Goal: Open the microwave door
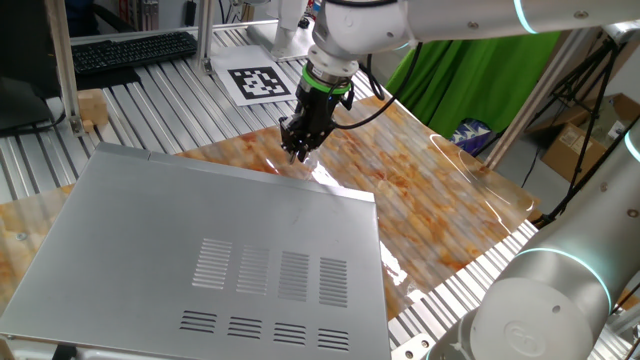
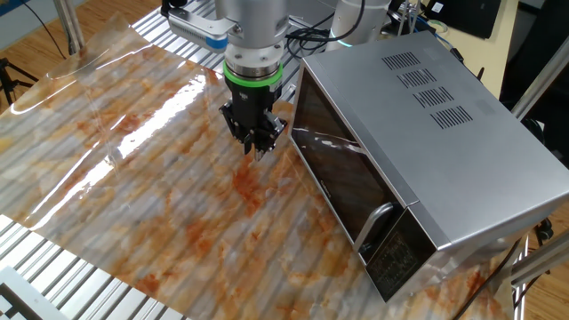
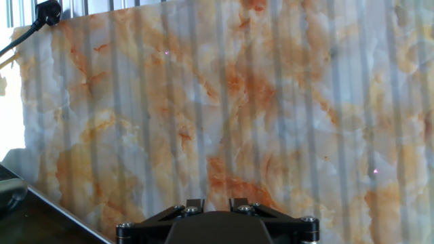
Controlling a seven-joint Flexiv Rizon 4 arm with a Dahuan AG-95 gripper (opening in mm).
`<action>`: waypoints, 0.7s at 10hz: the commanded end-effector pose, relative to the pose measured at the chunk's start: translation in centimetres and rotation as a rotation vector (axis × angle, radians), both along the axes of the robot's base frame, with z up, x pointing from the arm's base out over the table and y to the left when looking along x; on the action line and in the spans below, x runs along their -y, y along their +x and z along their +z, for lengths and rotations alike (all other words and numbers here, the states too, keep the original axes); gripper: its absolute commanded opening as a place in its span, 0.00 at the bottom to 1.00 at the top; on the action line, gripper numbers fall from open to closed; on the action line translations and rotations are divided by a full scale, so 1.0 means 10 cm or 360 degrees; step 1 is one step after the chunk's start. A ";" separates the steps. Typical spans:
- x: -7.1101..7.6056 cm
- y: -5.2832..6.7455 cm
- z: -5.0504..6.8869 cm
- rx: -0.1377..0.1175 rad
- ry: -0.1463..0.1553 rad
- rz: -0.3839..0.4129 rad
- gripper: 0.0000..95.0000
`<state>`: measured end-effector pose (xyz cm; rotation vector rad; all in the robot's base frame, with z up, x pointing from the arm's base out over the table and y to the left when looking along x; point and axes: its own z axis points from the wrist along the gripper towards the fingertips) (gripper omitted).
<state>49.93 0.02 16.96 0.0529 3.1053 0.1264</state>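
Here the gripper (image 2: 258, 148) hangs just beside the microwave (image 2: 462, 151), in front of its closed door (image 2: 342, 182), fingers nearly together w/ nothing between them

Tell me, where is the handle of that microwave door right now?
In the other fixed view, the handle sits on the dark door near the microwave control-panel end, toward the lower right, well away from the gripper.
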 end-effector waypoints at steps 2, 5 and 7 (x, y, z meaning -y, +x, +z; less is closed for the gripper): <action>0.00 0.00 0.00 -0.0005 -0.0001 0.0007 0.20; 0.00 -0.02 -0.01 -0.0007 0.0001 -0.0049 0.20; 0.00 -0.03 -0.01 -0.0007 0.0001 -0.0043 0.20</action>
